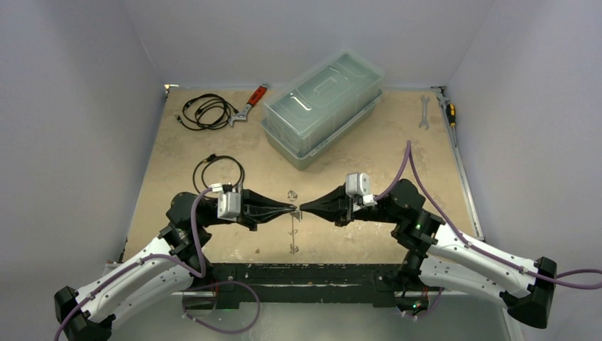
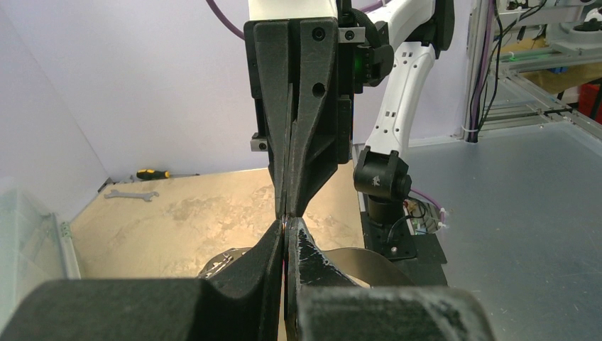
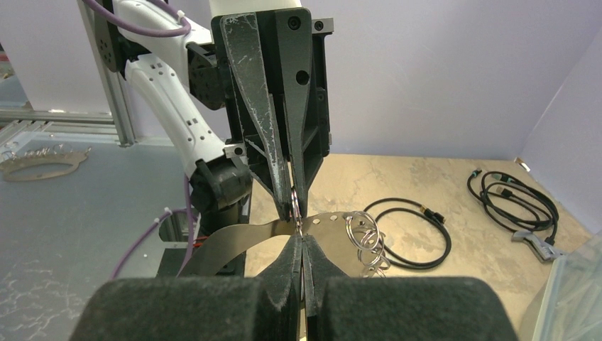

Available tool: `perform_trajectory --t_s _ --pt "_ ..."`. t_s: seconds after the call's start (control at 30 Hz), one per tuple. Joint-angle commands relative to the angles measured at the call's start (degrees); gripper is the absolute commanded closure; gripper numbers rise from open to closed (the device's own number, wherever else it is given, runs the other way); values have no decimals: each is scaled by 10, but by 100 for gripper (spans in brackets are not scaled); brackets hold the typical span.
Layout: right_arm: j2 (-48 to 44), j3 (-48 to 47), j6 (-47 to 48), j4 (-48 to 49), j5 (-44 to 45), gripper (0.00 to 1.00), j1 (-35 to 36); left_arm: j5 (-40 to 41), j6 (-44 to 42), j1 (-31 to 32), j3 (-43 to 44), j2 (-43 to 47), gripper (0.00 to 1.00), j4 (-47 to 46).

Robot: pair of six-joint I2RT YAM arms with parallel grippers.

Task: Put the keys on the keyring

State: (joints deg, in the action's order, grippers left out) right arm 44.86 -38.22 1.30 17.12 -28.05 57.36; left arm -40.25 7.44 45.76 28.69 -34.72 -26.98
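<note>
Above the table [image 1: 369, 234], the left gripper [image 1: 292, 207] and right gripper [image 1: 304, 208] meet tip to tip. Both sets of fingers are clenched, seemingly on the thin rim of the keyring [image 3: 241, 240] between them. One side should hold firm while the other pries gently. The pinch itself is hidden, and no tagged keys can be made out.

Metal ring [image 3: 294, 202] mostly hidden between fingers [image 3: 259, 128]; clear box [image 3: 568, 291] cropped
</note>
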Motion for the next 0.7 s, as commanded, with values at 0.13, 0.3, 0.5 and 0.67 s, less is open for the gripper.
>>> perform_trajectory --t_s 0.13,0.3,0.5,0.67 --pt "3 -3 8 1 -11 100 2 7 10 -6 4 5 100 -44" --pt "11 -1 5 -1 -11 95 2 6 10 -8 3 5 100 -46" --pt "11 -3 0 14 -13 67 2 2 13 -8 4 4 100 -48" --pt "4 -9 1 21 -13 55 2 -7 18 -9 2 0 100 -54"
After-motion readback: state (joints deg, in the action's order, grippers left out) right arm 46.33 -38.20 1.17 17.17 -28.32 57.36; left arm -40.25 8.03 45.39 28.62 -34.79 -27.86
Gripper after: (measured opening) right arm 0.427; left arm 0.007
